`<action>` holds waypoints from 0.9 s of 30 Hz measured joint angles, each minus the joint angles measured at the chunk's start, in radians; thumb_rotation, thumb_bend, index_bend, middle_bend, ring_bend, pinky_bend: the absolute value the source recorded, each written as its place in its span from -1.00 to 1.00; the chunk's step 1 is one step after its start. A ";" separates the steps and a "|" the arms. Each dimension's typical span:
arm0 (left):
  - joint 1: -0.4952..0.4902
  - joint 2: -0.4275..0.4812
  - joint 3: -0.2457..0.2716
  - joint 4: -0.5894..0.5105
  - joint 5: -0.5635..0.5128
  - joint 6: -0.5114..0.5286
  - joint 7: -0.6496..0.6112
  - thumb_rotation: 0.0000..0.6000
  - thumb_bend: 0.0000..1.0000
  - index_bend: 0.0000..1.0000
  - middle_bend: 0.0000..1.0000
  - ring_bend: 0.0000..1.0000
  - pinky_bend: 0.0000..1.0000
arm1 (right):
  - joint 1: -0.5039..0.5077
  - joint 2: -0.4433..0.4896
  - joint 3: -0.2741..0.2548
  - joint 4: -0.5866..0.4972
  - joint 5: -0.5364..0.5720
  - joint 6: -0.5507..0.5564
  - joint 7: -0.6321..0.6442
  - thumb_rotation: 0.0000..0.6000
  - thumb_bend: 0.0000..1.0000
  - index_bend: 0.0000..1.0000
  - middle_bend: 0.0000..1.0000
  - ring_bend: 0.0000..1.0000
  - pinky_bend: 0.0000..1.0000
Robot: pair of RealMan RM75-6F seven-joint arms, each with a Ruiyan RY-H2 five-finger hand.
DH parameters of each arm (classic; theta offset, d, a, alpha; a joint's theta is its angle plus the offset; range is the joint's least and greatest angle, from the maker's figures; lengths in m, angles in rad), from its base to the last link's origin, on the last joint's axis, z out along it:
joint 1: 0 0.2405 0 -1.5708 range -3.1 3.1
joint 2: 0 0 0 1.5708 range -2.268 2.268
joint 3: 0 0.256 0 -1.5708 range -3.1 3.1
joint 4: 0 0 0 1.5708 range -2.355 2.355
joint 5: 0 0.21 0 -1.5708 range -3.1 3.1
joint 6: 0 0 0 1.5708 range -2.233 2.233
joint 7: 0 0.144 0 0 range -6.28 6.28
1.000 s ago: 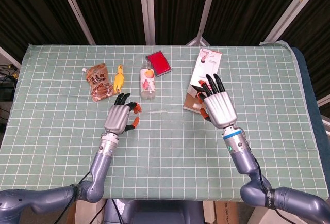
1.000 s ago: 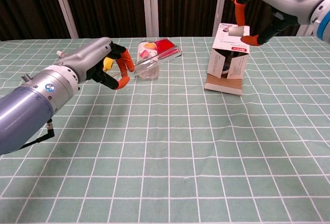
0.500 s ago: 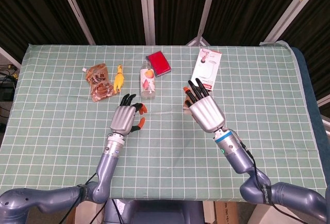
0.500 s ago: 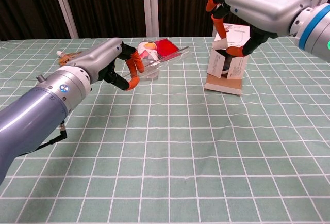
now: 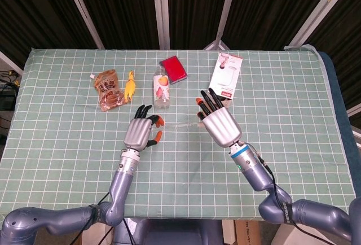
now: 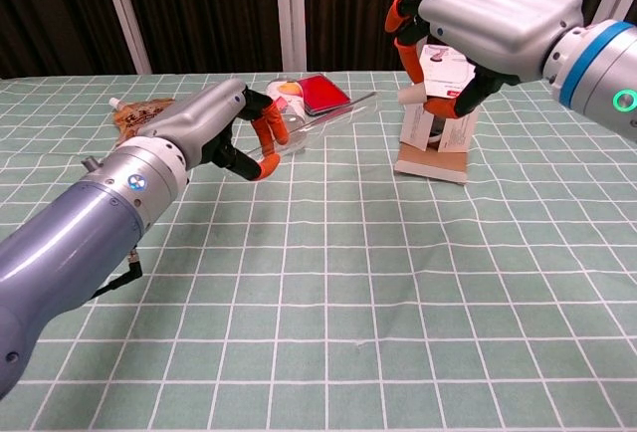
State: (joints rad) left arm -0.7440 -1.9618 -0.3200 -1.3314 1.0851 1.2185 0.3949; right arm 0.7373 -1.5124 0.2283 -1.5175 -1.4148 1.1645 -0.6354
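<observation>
Fingers [image 6: 271, 125] of left hand [image 5: 139, 132] pinch clear test tube end; right hand [image 5: 219, 125] at 3 o'clock, half-curled, contact unclear; tube prob light, slippery, crushable; pinch gently nr ends

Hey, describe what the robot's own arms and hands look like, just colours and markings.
Both arms are glossy blue-grey metal. The left hand and right hand have silver-grey backs, black fingers and orange fingertips. The right wrist carries a blue band with a green light; the left wrist shows a small round blue-and-white mark.
</observation>
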 measured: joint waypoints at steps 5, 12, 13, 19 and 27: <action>0.004 -0.009 0.002 0.016 0.007 0.005 -0.016 1.00 0.41 0.01 0.00 -0.81 -1.00 | 0.001 -0.001 -0.002 -0.005 -0.005 0.008 -0.001 1.00 -0.28 0.16 -0.56 -0.96 -1.00; 0.011 -0.019 0.010 0.044 0.037 0.009 -0.056 1.00 0.41 0.01 0.00 -0.81 -1.00 | 0.001 0.000 -0.007 -0.008 -0.010 0.014 0.001 1.00 -0.28 0.16 -0.56 -0.96 -1.00; 0.012 -0.020 0.011 0.048 0.043 0.009 -0.061 1.00 0.41 0.01 0.00 -0.81 -1.00 | 0.001 0.000 -0.008 -0.009 -0.010 0.015 0.001 1.00 -0.28 0.17 -0.56 -0.96 -1.00; 0.016 -0.021 0.011 0.051 0.059 0.011 -0.075 1.00 0.41 0.01 0.00 -0.81 -1.00 | 0.004 -0.004 -0.011 -0.011 -0.010 0.015 -0.004 1.00 -0.28 0.16 -0.56 -0.96 -1.00; 0.019 -0.023 0.008 0.050 0.061 0.007 -0.075 1.00 0.41 0.01 0.00 -0.81 -1.00 | 0.007 -0.012 -0.014 -0.014 -0.009 0.016 -0.013 1.00 -0.28 0.17 -0.56 -0.96 -1.00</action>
State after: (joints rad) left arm -0.7253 -1.9852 -0.3121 -1.2811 1.1457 1.2259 0.3198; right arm 0.7439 -1.5243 0.2141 -1.5315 -1.4237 1.1809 -0.6486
